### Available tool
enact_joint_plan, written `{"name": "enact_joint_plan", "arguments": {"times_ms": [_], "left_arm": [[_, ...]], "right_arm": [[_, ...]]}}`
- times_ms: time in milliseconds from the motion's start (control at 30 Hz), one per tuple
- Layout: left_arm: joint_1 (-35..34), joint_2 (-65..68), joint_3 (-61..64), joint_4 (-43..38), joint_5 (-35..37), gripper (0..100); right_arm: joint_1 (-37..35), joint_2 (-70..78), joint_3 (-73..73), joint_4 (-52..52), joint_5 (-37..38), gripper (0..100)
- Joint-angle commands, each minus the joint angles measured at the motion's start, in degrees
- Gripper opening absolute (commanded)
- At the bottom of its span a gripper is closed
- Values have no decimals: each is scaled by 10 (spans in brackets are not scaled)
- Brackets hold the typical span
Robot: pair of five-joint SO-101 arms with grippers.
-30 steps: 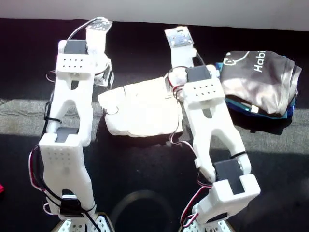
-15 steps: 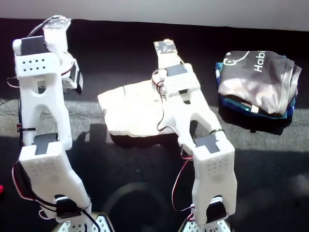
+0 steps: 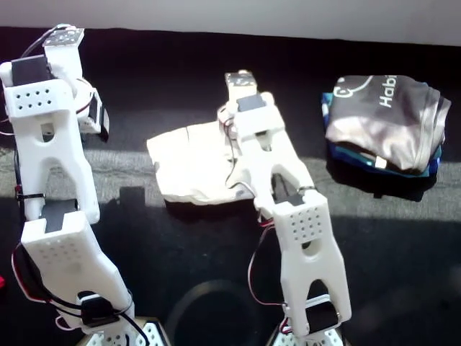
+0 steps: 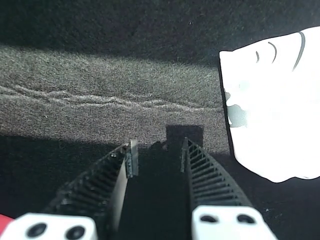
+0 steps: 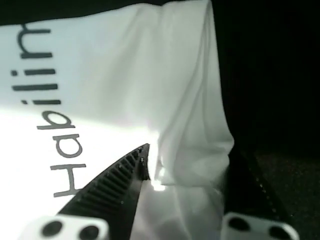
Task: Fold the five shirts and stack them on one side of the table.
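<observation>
So the right gripper (image 5: 189, 152) sat spread astride the edge of the white shirt (image 3: 191, 162). The left gripper (image 4: 157, 146), spread too, hung off beside that shirt.

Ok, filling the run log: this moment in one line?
left pincer: open, above table | right pincer: open, astride white shirt edge | stack: right of shirt
</observation>
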Motion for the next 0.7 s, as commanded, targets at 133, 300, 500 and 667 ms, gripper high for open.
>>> {"name": "enact_joint_plan", "arguments": {"times_ms": [133, 300, 500, 667], "left_arm": [[-7, -32, -7, 1, -2, 154], [-4, -32, -7, -5, -2, 154], [-4, -32, -7, -16, -2, 154], [-4, -32, -7, -16, -2, 154]], "right_arm": [[90, 1, -216, 116, 91, 5], [127, -2, -393, 175, 172, 5], [159, -109, -397, 175, 210, 5], [187, -255, -302, 174, 233, 5]]}}
